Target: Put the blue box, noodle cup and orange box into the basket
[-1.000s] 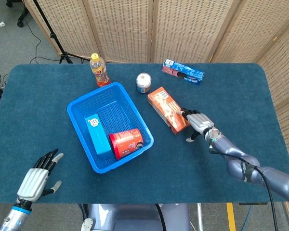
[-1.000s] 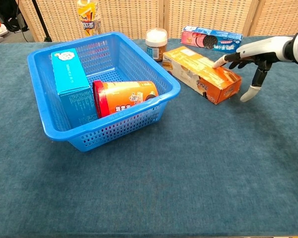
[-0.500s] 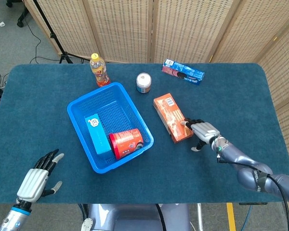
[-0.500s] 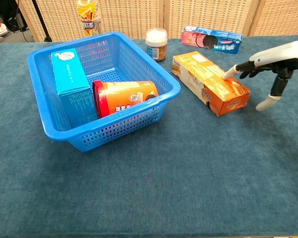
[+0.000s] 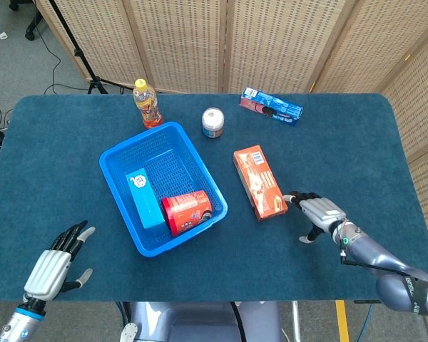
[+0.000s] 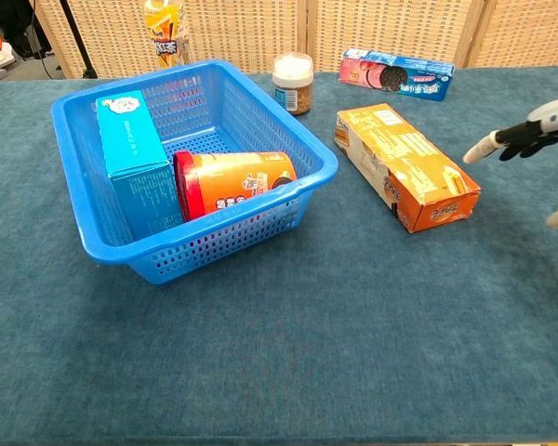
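The blue basket (image 5: 116, 160) (image 6: 316, 165) holds the blue box (image 5: 143, 197) (image 6: 128, 144) and the red noodle cup (image 5: 187, 212) (image 6: 234, 179) lying on its side. To the right of the basket the orange box (image 5: 259, 181) (image 6: 405, 176) lies flat on the table. My right hand (image 5: 317, 213) (image 6: 538, 132) hovers just right of the box's near end, open, its fingertips a little apart from the box. At the near left corner my left hand (image 5: 52, 266) hangs open with fingers spread, holding nothing.
A drink bottle (image 5: 148, 104) (image 6: 163, 26) stands behind the basket. A small white-lidded jar (image 5: 212, 122) (image 6: 292, 83) sits beside the basket's far corner. A blue cookie pack (image 5: 271, 105) (image 6: 395, 72) lies at the back right. Folding screens stand behind the table.
The orange box has slid right and toward the near edge, turning slightly. My right hand drew back the same way and came off the box. The left hand stayed put.
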Robot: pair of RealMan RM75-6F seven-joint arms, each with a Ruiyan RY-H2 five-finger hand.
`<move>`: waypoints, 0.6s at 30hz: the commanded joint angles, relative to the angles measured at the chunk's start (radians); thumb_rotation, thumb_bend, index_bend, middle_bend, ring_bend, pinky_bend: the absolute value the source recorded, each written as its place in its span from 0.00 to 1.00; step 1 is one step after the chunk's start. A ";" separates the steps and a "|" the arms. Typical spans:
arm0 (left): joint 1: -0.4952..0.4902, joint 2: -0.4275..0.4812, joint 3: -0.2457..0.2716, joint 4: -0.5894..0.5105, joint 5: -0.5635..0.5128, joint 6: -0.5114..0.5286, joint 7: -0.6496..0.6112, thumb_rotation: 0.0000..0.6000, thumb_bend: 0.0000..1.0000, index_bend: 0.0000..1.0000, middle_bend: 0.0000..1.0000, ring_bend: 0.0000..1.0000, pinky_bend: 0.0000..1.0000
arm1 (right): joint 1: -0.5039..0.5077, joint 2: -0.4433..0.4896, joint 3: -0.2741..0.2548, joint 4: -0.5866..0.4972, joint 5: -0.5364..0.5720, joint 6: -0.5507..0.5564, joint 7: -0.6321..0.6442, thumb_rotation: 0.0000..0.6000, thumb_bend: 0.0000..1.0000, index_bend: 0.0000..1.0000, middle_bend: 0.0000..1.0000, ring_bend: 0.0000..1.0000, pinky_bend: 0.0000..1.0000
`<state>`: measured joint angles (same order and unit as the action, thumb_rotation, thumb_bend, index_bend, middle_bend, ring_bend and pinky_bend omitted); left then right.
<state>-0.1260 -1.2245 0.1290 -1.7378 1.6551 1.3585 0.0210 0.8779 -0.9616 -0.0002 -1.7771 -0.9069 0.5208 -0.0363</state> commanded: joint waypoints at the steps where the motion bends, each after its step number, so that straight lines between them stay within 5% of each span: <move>1: 0.000 0.001 0.000 -0.002 0.003 0.003 0.000 1.00 0.31 0.08 0.00 0.00 0.13 | -0.012 0.012 0.004 -0.025 -0.008 0.036 -0.008 1.00 0.26 0.07 0.00 0.00 0.02; 18: -0.002 -0.001 -0.005 0.003 -0.010 -0.004 -0.003 1.00 0.31 0.08 0.00 0.00 0.13 | 0.062 -0.097 0.042 0.071 0.023 0.000 -0.035 1.00 0.26 0.07 0.00 0.00 0.02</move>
<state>-0.1275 -1.2248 0.1249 -1.7352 1.6455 1.3549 0.0177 0.9283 -1.0424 0.0409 -1.7226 -0.8907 0.5312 -0.0662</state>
